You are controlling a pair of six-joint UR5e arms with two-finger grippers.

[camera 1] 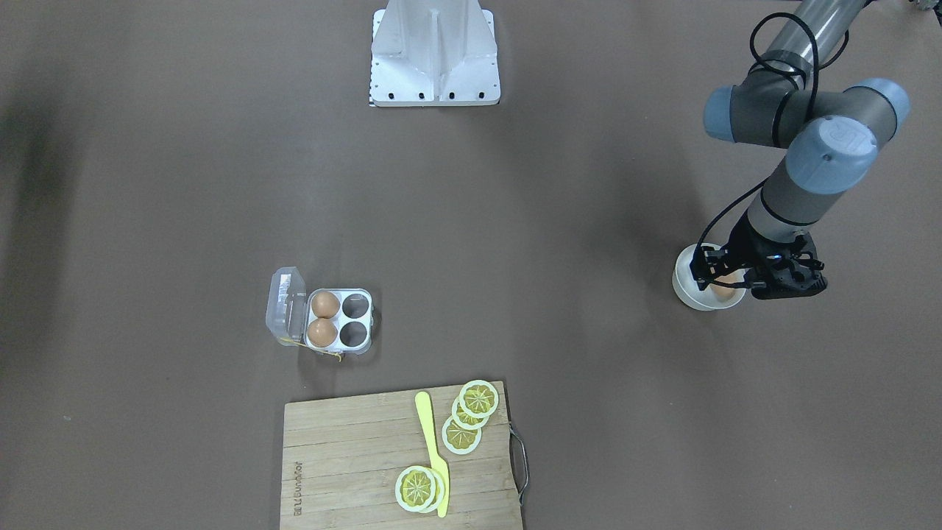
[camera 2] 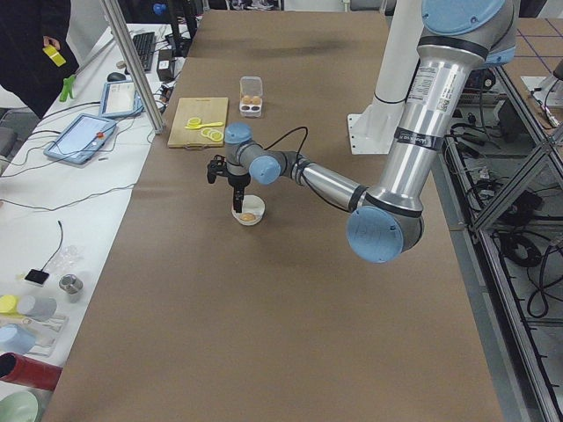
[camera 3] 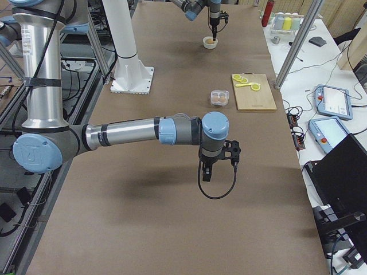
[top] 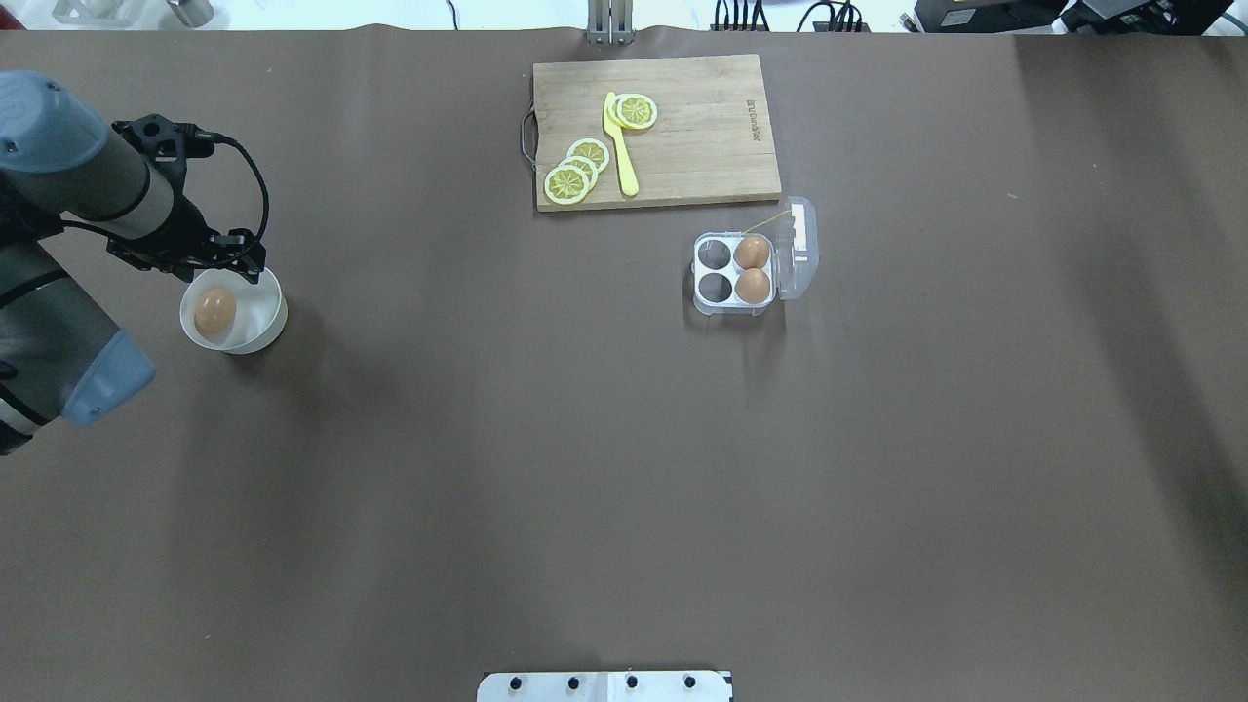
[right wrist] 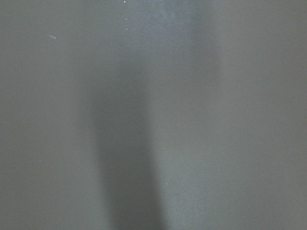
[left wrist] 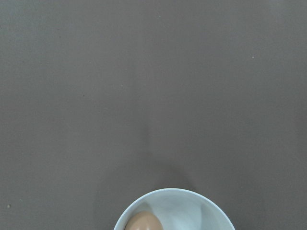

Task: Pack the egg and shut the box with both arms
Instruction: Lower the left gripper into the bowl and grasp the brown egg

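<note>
The egg (top: 215,310) lies in a round white bowl (top: 261,322) at the table's left end; it also shows in the front view (camera 1: 725,292) and the left wrist view (left wrist: 143,222). My left gripper (top: 230,267) hangs just above the bowl's far rim, jaws open and empty. The box (top: 733,270) stands open near the middle, its clear lid (top: 799,249) folded back. Two brown eggs (top: 752,253) fill the cells beside the lid; the other two cells are empty. My right gripper (camera 3: 206,172) shows only in the exterior right view, empty above the table, so I cannot tell how far its jaws are open.
A wooden cutting board (top: 702,146) with lemon slices (top: 568,182) and a yellow knife (top: 621,146) lies at the table's far edge, beyond the box. The white robot base (camera 1: 434,55) stands at the near middle edge.
</note>
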